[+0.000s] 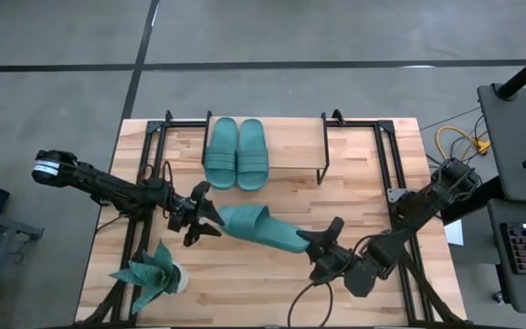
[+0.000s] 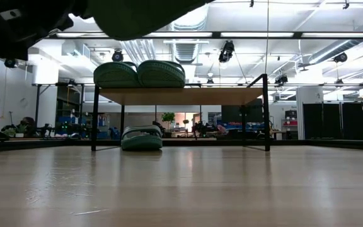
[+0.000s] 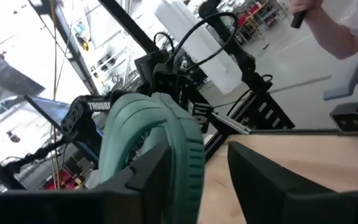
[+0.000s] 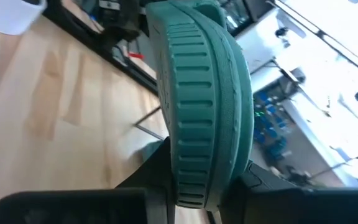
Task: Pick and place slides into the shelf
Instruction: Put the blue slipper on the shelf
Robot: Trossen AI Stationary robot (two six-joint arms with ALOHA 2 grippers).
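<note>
Two teal slides (image 1: 236,153) lie side by side on the shelf's wood top (image 1: 290,151) at the table's far side. A third slide (image 2: 142,137) rests on the table under the shelf. The fourth slide (image 1: 258,227) hangs in the air at mid-table between my two grippers. My right gripper (image 1: 322,247) is shut on its right end. My left gripper (image 1: 199,217) is open, with one finger on either side of the slide's strap end (image 3: 166,143). I cannot tell whether a finger touches it. My right gripper pinches the slide's heel end (image 4: 197,162) between its two fingers, one on each side. The fingers come nearly level from the table's right and near side, along the slide's length. The slide is lifted clear of the table and reaches out toward my left gripper.
A teal leafy plant in a white pot (image 1: 153,274) stands at the table's near left corner, close to my left arm. Black frames (image 1: 395,174) run along the table's left and right sides. A person's arm (image 3: 334,25) shows beyond the table in the left wrist view.
</note>
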